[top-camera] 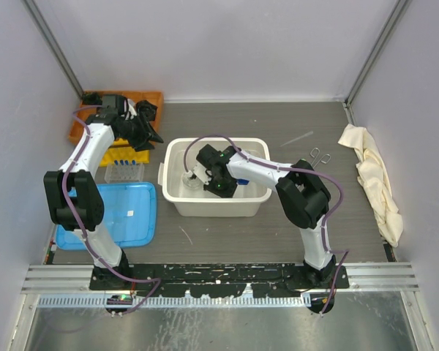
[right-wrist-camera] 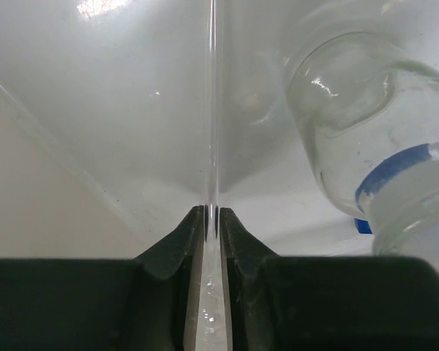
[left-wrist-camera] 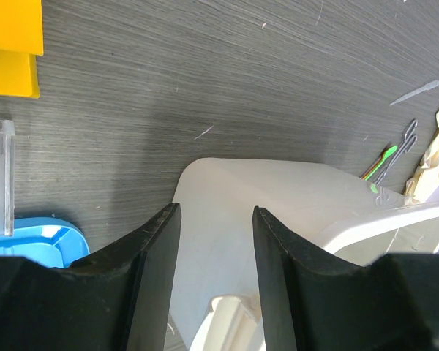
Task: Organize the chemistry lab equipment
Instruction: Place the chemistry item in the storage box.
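Pinching a thin glass tube [right-wrist-camera: 213, 110] between the nearly closed tips of the right gripper [right-wrist-camera: 212, 216], inside the white tub [top-camera: 212, 208].
Close beside it, a clear glass bottle [right-wrist-camera: 351, 124] with a blue band. Holding nothing in the left gripper [left-wrist-camera: 216, 210], jaws half parted over the tub's corner. Forceps [top-camera: 320, 155] on the table beyond.
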